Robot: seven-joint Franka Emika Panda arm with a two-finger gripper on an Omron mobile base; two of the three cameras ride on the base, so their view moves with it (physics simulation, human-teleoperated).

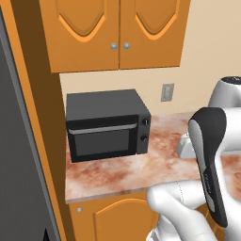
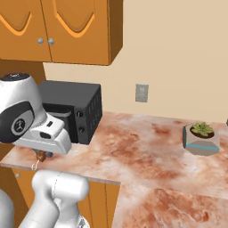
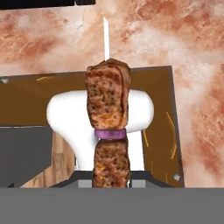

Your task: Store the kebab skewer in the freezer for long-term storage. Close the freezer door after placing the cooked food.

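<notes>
You had the kebab skewer (image 3: pixel 109 131) clamped in the gripper (image 3: pixel 111 186), jaws closed on its lower meat chunk, with the upper chunk, a purple onion ring between the two, and the bare pale stick tip pointing away from the hand. In the right base view the skewer (image 2: pixel 40 156) hung under the hand, just off the front edge of the marbled counter (image 2: pixel 147 147), beside the black microwave (image 2: pixel 71 113). My judgement: the load was light, the stick stiff but thin, and the meat soft and a little greasy, so a grip on the chunk could let the stick rotate or slide; taking hold across a chunk near the middle looked soundest, squeezed only enough to stop slipping. Edges to mind were the counter lip, the microwave's corner, and the orange panel and dark grey appliance face (image 1: pixel 14 164) at the far left of the left base view. Whether that face was the freezer door you could not tell from here. Open room lay in front of the lower cabinets (image 1: pixel 117 216), away from the potted plant (image 2: pixel 201 138).
</notes>
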